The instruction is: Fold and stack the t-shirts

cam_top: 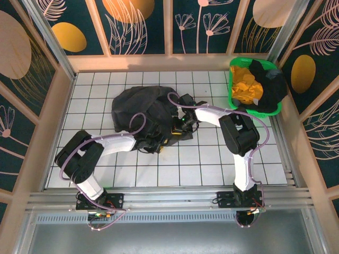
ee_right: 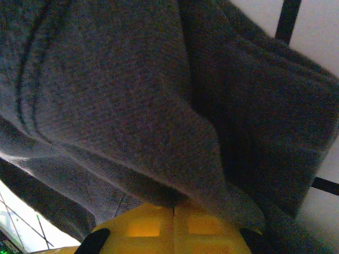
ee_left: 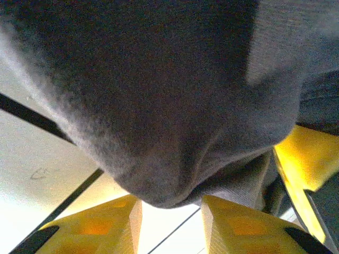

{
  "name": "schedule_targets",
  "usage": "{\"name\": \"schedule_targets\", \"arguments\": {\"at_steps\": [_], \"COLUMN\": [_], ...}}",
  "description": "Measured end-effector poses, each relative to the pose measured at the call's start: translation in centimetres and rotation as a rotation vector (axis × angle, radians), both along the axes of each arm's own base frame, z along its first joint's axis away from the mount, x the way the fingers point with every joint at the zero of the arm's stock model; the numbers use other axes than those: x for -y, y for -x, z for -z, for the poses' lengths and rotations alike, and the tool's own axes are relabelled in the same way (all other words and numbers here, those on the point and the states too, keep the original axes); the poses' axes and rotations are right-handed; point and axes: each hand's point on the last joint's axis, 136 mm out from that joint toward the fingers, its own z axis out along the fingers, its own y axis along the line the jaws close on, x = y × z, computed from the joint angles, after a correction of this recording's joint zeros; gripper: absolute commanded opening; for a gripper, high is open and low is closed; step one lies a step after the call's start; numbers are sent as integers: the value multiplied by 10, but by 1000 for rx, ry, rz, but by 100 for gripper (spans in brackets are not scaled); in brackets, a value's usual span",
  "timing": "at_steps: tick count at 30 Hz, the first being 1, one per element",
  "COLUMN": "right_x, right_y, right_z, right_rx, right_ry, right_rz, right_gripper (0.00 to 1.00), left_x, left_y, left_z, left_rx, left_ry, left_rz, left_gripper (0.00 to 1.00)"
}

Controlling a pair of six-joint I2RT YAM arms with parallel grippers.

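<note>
My right pincer (ee_right: 175, 209) is pressed together on a fold of the charcoal t-shirt (cam_top: 139, 108). My left pincer (ee_left: 170, 206) stands apart, cloth sagging just ahead, unheld. The heap lies beyond both.

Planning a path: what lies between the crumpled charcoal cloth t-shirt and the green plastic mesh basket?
Top view: bare white tiles from t-shirt to basket; right arm beside them.

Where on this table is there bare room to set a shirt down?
Bare tiles left of the charcoal t-shirt, and the near rows between the left arm and right arm. Crowded mid-table around the shirt, and by the green basket.
</note>
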Motion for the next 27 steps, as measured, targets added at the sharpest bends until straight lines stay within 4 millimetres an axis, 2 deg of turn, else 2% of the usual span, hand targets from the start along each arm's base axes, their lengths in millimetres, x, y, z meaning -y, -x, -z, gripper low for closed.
{"name": "schedule_targets", "arguments": {"at_steps": [3,10,15,19,21,24,27], "right_x": [0,0,0,0,0,0,-1], "right_y": [0,0,0,2,3,11,21], "right_z": [0,0,0,1,0,-3,-15], "right_rx": [-2,-4,-5,-5,-7,-17,4], "right_ry": [-3,-5,-5,-12,-20,-39,-69], "right_rz": [1,0,1,-2,-4,-16,-52], "right_gripper": [0,0,0,0,0,10,29], "left_x": [1,1,1,-1,-1,-12,-46], "left_y": [-1,-12,-14,-13,-20,-29,-32], "left_z": [7,6,11,12,11,10,2], "left_rx": [-19,-10,-28,-33,-2,31,58], "left_ry": [-20,-88,-142,-177,-198,-255,-336], "left_rz": [2,17,57,88,98,99,60], "left_gripper": [35,36,24,0,0,0,0]}}
